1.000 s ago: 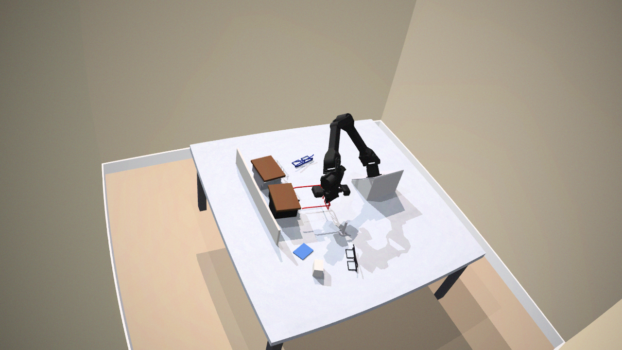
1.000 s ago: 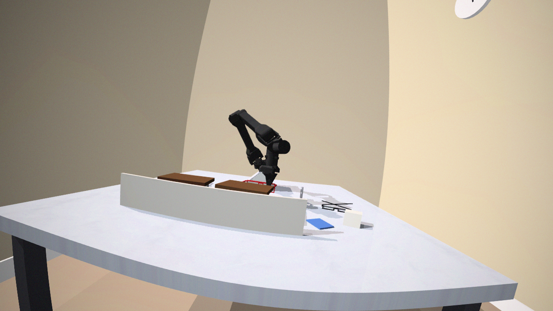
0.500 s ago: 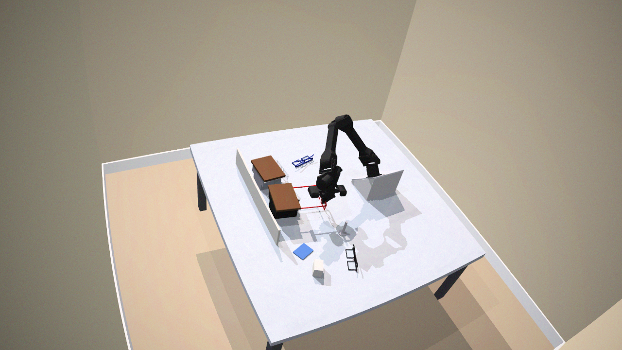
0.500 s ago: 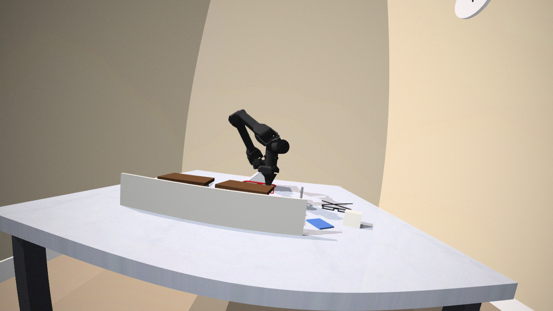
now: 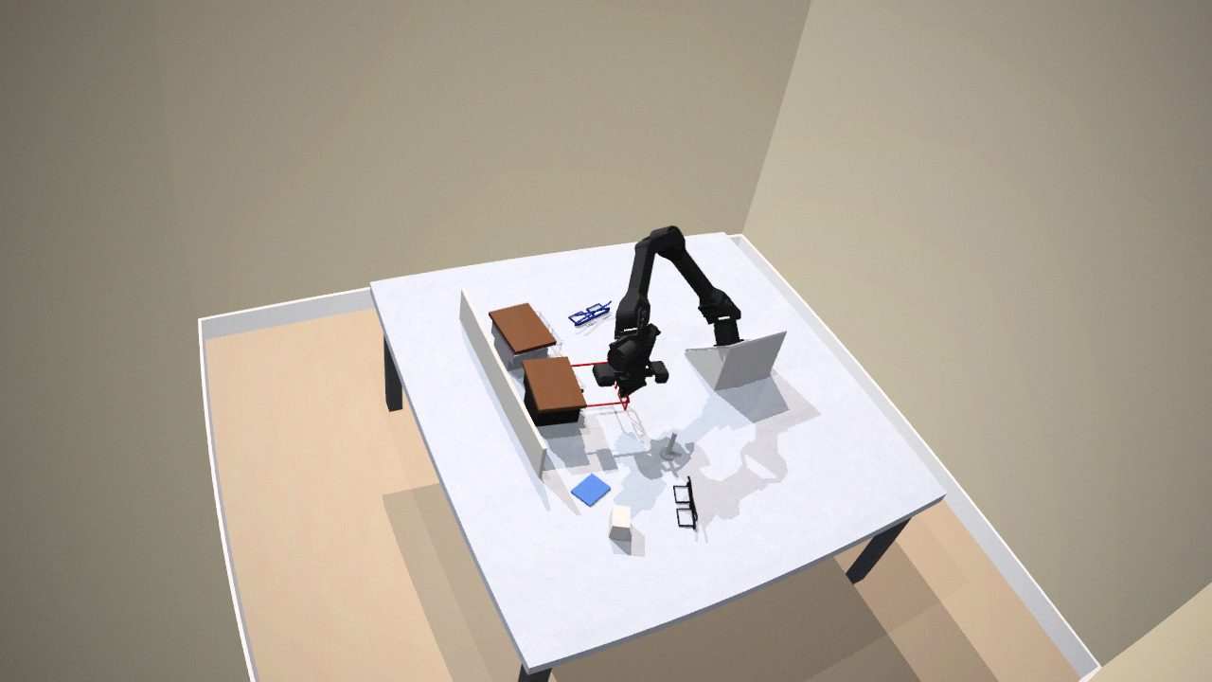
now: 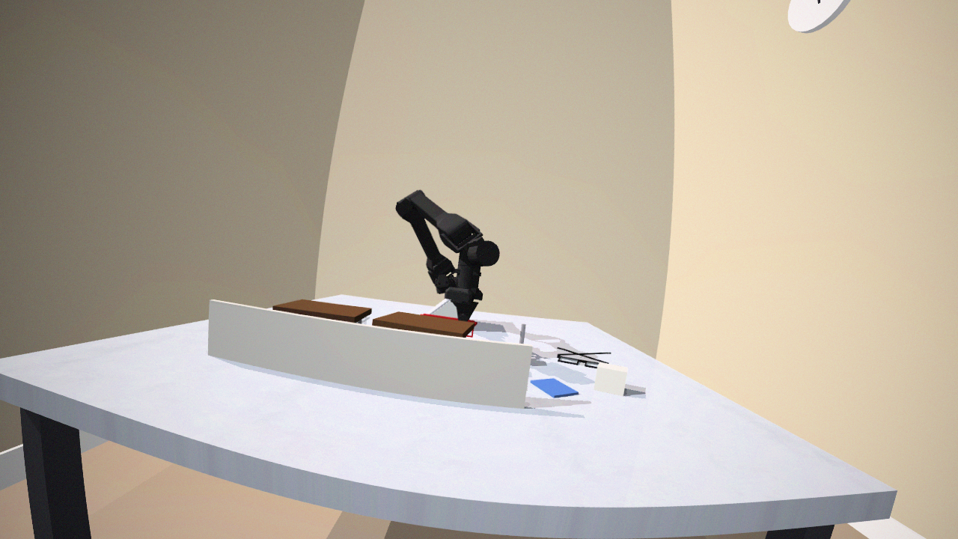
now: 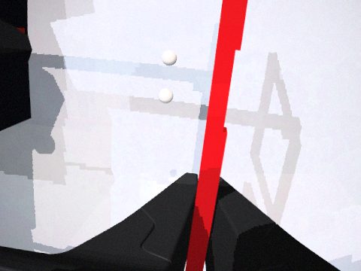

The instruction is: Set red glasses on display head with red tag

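My gripper [image 5: 624, 394] [image 6: 463, 319] [image 7: 201, 187] is shut on the front of the red glasses [image 5: 601, 405] [image 6: 476, 323] [image 7: 215, 124], above the table. Their two temples stretch toward the near head [image 5: 559, 415], a dark block with a brown top [image 5: 553, 383] [image 6: 423, 323]. The temple ends meet the head's edge in the top view; whether they pass beside it is hidden. Part of this dark head [image 7: 13, 83] shows at the wrist view's left. The other head [image 5: 521, 357] is paler, with a brown top [image 5: 522, 327] [image 6: 321, 309], farther back. I cannot make out which head carries the red tag.
A pale upright panel [image 5: 504, 385] [image 6: 368, 358] runs behind both heads. Blue glasses [image 5: 589, 314], black glasses [image 5: 686, 506] [image 6: 579, 359], a short grey post [image 5: 672, 442] [image 6: 522, 333], a blue pad [image 5: 590, 489] [image 6: 554, 387], a white block [image 5: 620, 521] [image 6: 611, 379] and a grey angled board [image 5: 750, 360] stand around.
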`<state>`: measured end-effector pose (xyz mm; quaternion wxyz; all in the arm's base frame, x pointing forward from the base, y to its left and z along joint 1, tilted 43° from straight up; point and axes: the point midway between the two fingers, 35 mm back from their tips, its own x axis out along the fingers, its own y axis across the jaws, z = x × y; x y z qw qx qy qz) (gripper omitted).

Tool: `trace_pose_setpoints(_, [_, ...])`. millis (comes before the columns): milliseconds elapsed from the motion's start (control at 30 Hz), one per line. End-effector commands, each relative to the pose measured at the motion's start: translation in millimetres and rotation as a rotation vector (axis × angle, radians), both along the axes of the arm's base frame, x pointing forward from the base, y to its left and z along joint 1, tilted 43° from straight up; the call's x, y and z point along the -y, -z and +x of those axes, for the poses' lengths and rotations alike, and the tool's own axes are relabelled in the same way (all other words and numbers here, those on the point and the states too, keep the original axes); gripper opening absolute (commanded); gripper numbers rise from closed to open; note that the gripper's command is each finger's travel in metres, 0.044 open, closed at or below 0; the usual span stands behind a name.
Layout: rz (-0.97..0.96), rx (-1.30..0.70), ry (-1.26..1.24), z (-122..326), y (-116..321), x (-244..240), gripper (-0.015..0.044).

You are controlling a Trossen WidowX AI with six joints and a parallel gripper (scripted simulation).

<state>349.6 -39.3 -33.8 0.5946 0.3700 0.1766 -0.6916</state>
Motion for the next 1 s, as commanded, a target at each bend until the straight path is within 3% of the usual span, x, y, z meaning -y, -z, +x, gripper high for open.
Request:
trace_pose_setpoints(0, [-0.002, 0.004, -0.003, 8, -2, 2, 0.0000])
trace_pose_setpoints(967, [-0.003, 0.006, -0.003, 43, -9, 11, 0.0000])
